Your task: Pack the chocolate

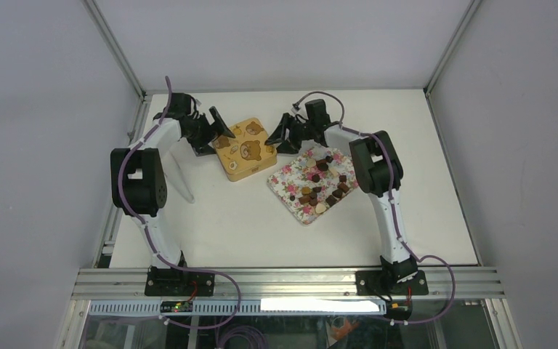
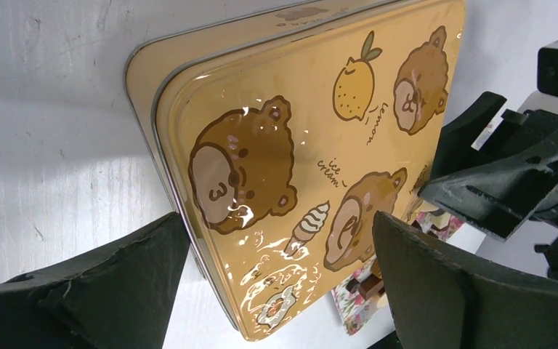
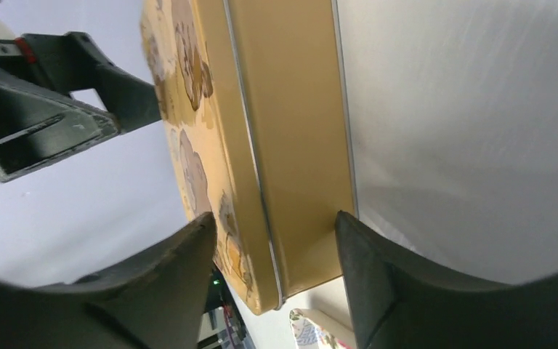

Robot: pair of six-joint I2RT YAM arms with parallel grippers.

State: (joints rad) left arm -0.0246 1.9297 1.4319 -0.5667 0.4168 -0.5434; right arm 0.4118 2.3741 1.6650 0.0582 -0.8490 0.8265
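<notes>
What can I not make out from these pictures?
- Inside of the tin: hidden in every view, because the tin is shut.
- Chocolates: too small in the top view to tell their fine details. In the left wrist view almost all are hidden behind the tin and that arm's own jaw.
- Right gripper: in its wrist view the jaws stand on either side of the tin's edge, but whether they press on it cannot be told.

So there's a square yellow metal tin [image 1: 245, 149] with cartoon bears, a lemon and an ice cream cone printed on the lid. The lid's on, and it sits far-middle on the white table [image 1: 211, 225]. Just to its right and a bit nearer is a rectangular tray with a pink flower pattern [image 1: 288, 179], turned at an angle. A silver aluminium rail [image 1: 283, 280] runs along the near edge.
</notes>
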